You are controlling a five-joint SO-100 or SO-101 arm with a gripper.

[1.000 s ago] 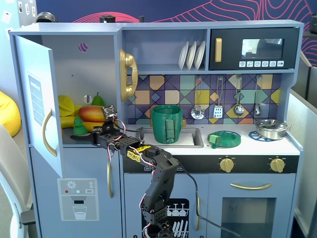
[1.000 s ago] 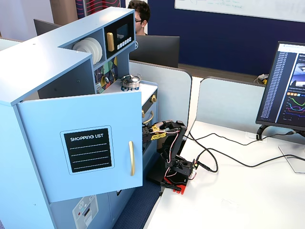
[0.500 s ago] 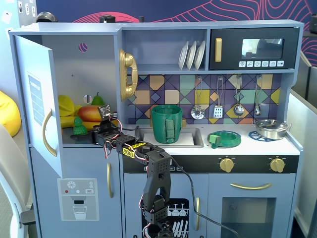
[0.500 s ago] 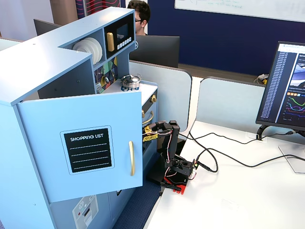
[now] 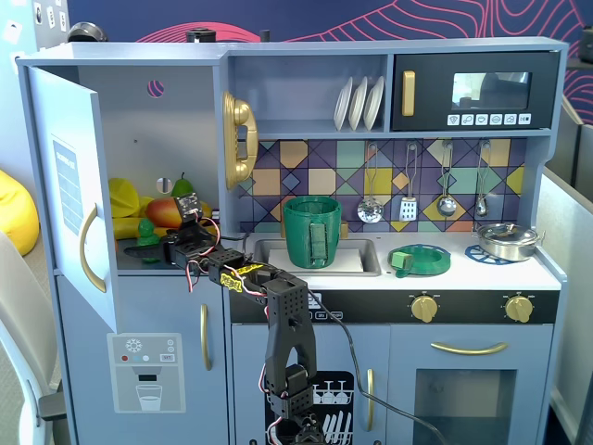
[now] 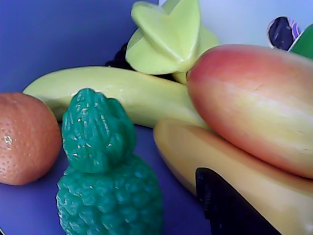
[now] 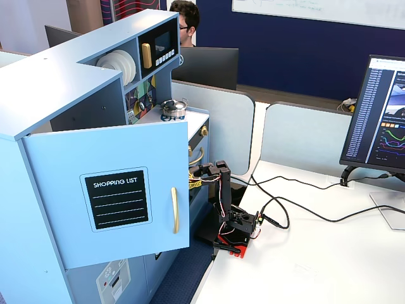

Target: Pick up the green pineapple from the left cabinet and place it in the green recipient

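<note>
The green pineapple (image 5: 146, 229) stands on the shelf of the open left cabinet (image 5: 139, 130) among other toy fruit. In the wrist view the pineapple (image 6: 105, 171) fills the lower middle, upright and close to the camera. My gripper (image 5: 183, 213) reaches into the cabinet just right of it and is open. In the wrist view the gripper (image 6: 105, 210) straddles the pineapple; one black finger (image 6: 230, 205) shows at lower right, apart from the fruit, the other is almost out of frame. The green recipient (image 5: 312, 232) stands in the sink. The open cabinet door (image 7: 95, 164) hides gripper and fruit.
An orange (image 6: 24, 139) sits left of the pineapple, bananas (image 6: 122, 93) and a starfruit (image 6: 166, 36) behind, a mango (image 6: 254, 103) to the right. The open door (image 5: 69, 176) swings left. A flat green dish (image 5: 420, 260) and a small pan (image 5: 508, 239) lie on the counter.
</note>
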